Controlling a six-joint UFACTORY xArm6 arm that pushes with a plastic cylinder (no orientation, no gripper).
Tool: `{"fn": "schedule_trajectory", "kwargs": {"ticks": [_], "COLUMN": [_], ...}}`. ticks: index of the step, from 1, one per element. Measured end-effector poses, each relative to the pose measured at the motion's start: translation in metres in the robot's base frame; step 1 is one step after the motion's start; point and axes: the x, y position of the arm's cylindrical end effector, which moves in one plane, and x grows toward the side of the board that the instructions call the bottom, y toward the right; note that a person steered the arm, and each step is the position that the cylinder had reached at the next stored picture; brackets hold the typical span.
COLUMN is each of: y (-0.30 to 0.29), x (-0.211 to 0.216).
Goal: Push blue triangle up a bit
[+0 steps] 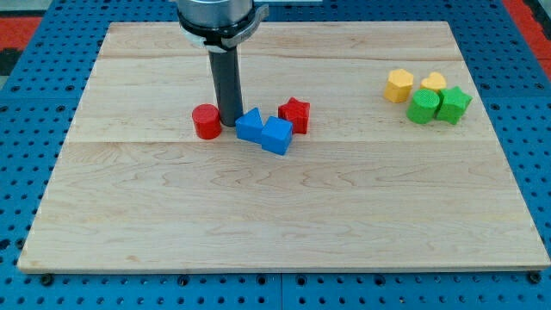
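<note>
Camera view shows our tip point(230, 121), a bare rod without fingers, holding nothing, wedged between red cylinder point(206, 121) and blue triangle point(250, 125) mid-bench; we should circle near, then nudge gently far.

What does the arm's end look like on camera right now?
A straight, dark grey round rod hangs from a wider black and silver-grey mount at the view's top. No cables or markings show. My tip is plain and blunt.
</note>
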Motion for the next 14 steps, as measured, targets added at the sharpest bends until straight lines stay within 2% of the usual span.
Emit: {"fn": "schedule_trajectory", "kwargs": {"ticks": [1,2,3,5,6,8,9,10,11,13,14], "y": [0.002,0.037,0.027,0.038,0.059,0.033,0.017,-0.002,-0.005,0.022,0.051], "x": [0.025,0.033,0.04,0.105,0.092,-0.032,-0.067,-0.055,-0.026,0.022,0.006]}}
